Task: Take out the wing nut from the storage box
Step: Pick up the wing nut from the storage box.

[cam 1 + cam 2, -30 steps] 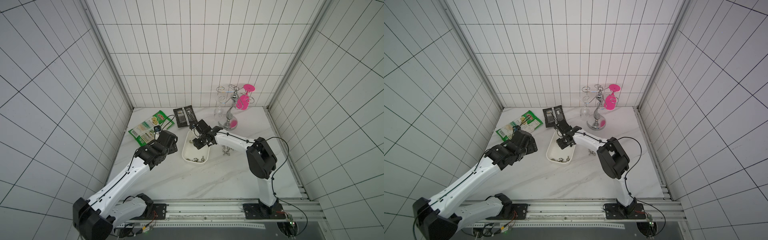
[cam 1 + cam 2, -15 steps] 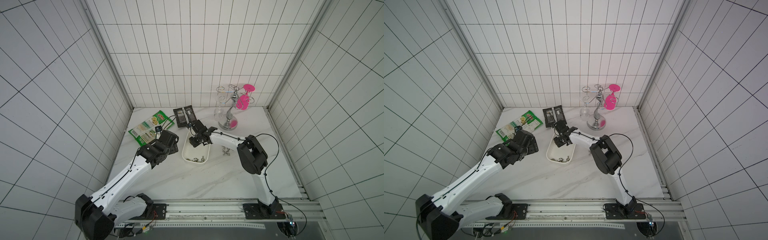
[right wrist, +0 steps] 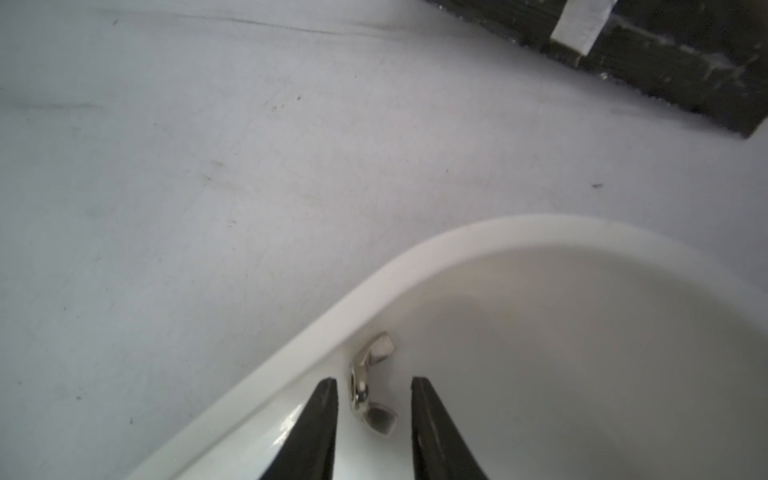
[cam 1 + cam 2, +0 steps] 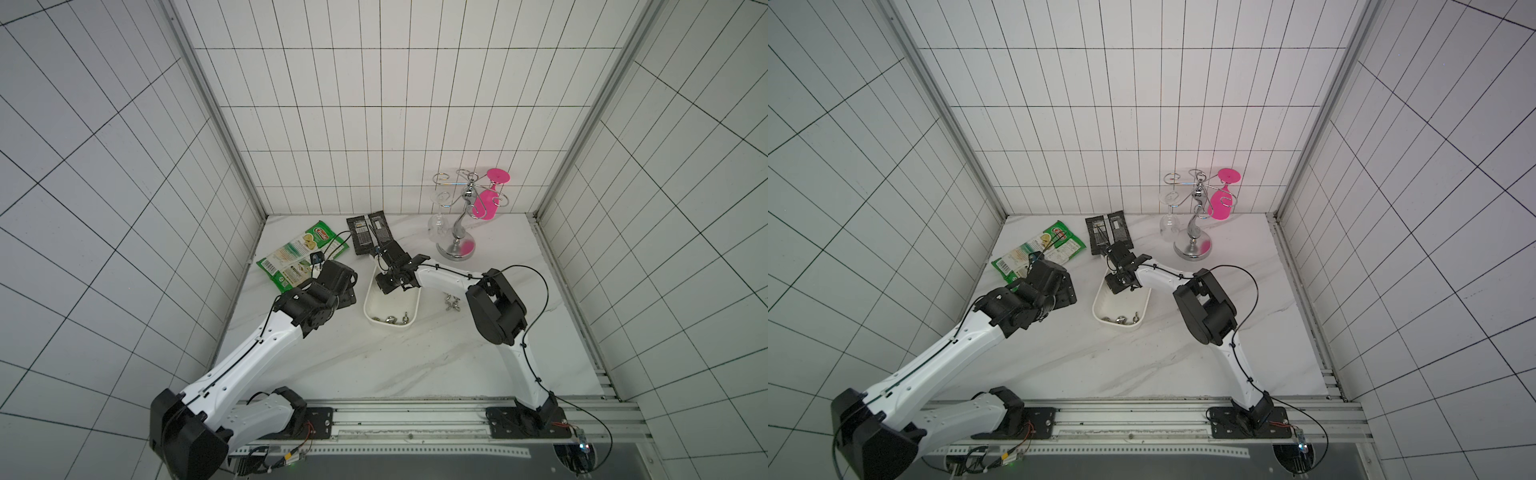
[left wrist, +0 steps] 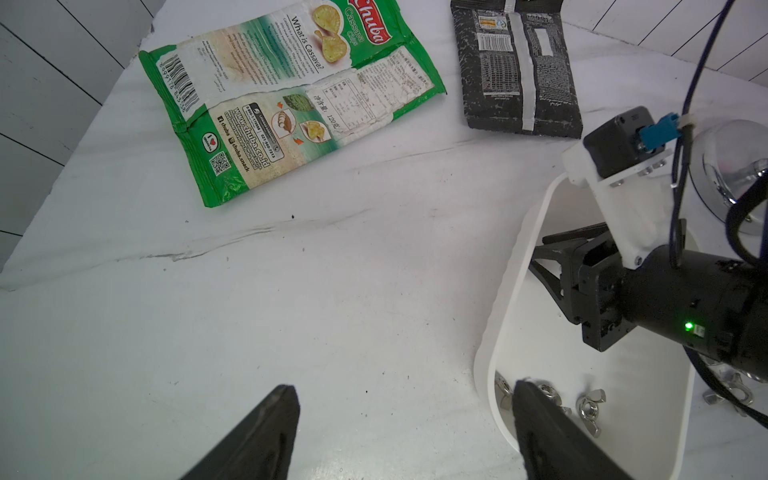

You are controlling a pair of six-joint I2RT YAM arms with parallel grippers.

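The white storage box (image 4: 369, 300) (image 4: 1098, 302) lies mid-table. My right gripper (image 4: 384, 286) (image 4: 1115, 287) reaches down into its far end. In the right wrist view a silver wing nut (image 3: 370, 386) lies against the box wall (image 3: 374, 286), between the two dark fingertips of the right gripper (image 3: 374, 384). The jaws are narrow but stand apart from the nut on both sides. More wing nuts (image 4: 390, 319) (image 5: 588, 409) sit at the box's near end. My left gripper (image 5: 405, 388) (image 4: 348, 293) hovers open just left of the box (image 5: 511, 291), holding nothing.
A green snack packet (image 4: 301, 253) and black packets (image 4: 370, 235) lie behind the box. A metal glass rack (image 4: 459, 245) with a pink glass (image 4: 486, 203) and a clear glass (image 4: 438, 224) stands at the back right. Loose wing nuts (image 4: 452, 302) lie right of the box.
The right arm's elbow swung left while its gripper stayed in the box's far end, and its jaws have narrowed. The left arm has barely moved.
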